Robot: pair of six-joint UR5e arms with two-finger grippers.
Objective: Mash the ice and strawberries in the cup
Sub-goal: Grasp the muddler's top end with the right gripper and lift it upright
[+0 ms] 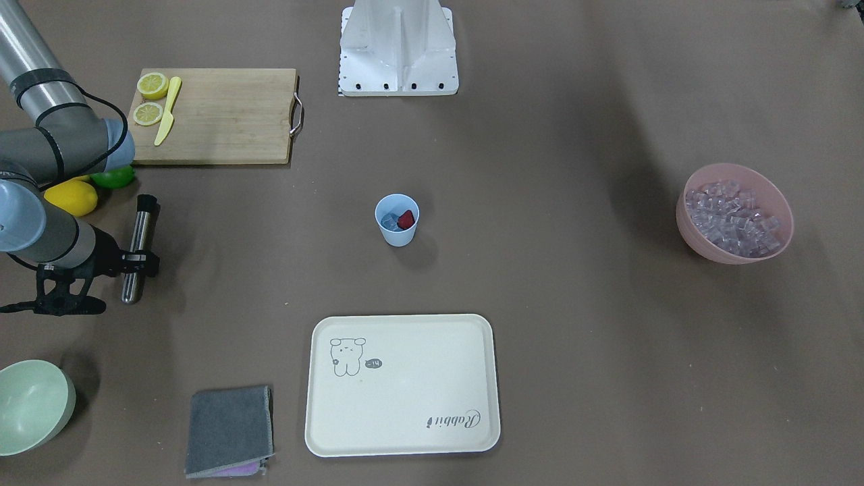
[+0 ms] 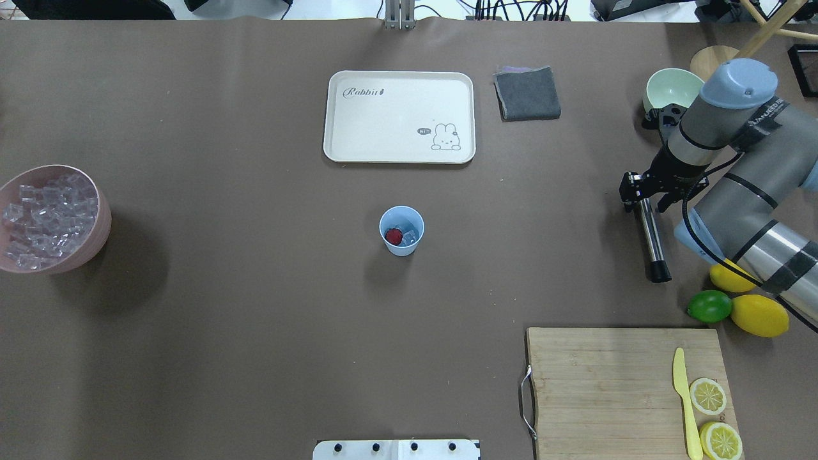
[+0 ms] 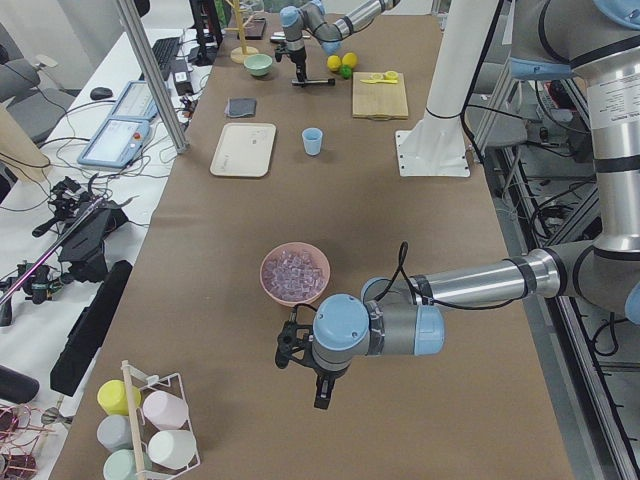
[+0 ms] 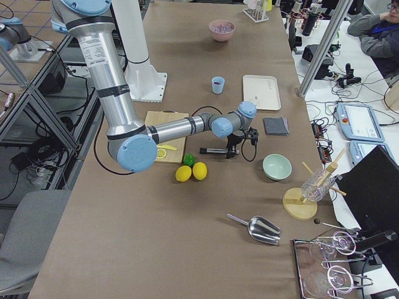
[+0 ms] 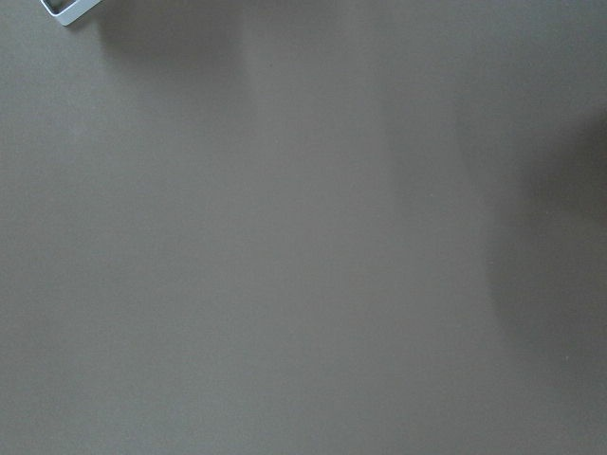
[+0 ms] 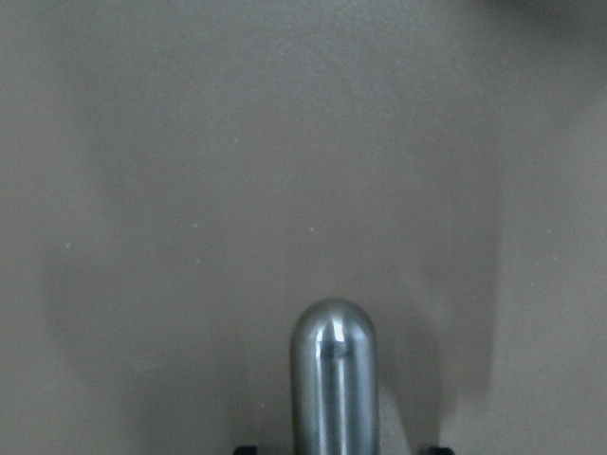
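- Right gripper (image 2: 641,191) sits at the right edge of the overhead frame, straddling the steel muddler (image 2: 652,239), which lies flat on the table (image 2: 255,287).
- My right wrist view shows a gap on each side of the rod, so I read the jaws as spread, not clamped.
- Left gripper (image 3: 321,396) shows only in the left side view, lower centre, pointing down just beside the pink bowl (image 3: 272,290). It is open.
- Cup (image 2: 401,248) stands upright at centre frame, well apart from both grippers.
- Strawberry (image 2: 393,236) and ice (image 2: 411,235) lie side by side inside it.
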